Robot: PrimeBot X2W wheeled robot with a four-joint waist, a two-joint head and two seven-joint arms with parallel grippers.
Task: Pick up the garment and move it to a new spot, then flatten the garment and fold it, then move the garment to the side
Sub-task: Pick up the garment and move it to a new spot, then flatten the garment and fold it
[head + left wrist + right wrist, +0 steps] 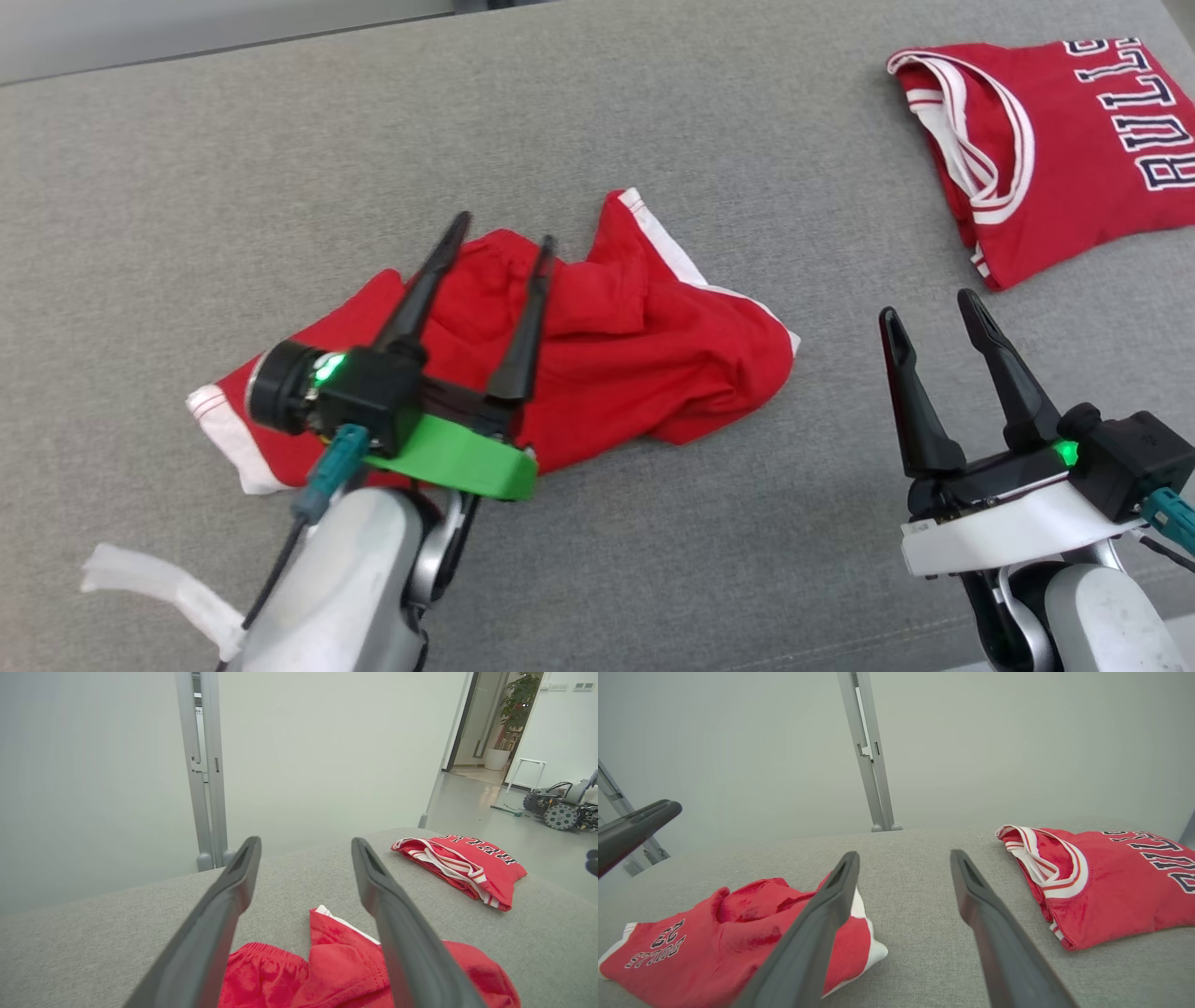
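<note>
The garment, a pair of crumpled red shorts [653,355] with white trim, lies bunched in the middle of the grey cushioned surface [280,187]. My left gripper [504,231] hovers over the left half of the shorts, open, nothing between its fingers. In the left wrist view the shorts [336,966] sit below and between the spread fingers of that gripper [306,842]. My right gripper [926,308] stands open to the right of the shorts, over bare fabric. The right wrist view shows the shorts [705,942] with printed lettering to the left of the right gripper [904,855].
A folded red jersey [1074,159] with dark lettering lies at the far right of the surface, also seen as the jersey [1111,877]. A white strip [159,583] hangs by my left forearm. Beyond the surface stand a pale wall, a metal post [205,765] and a small wheeled machine [560,807].
</note>
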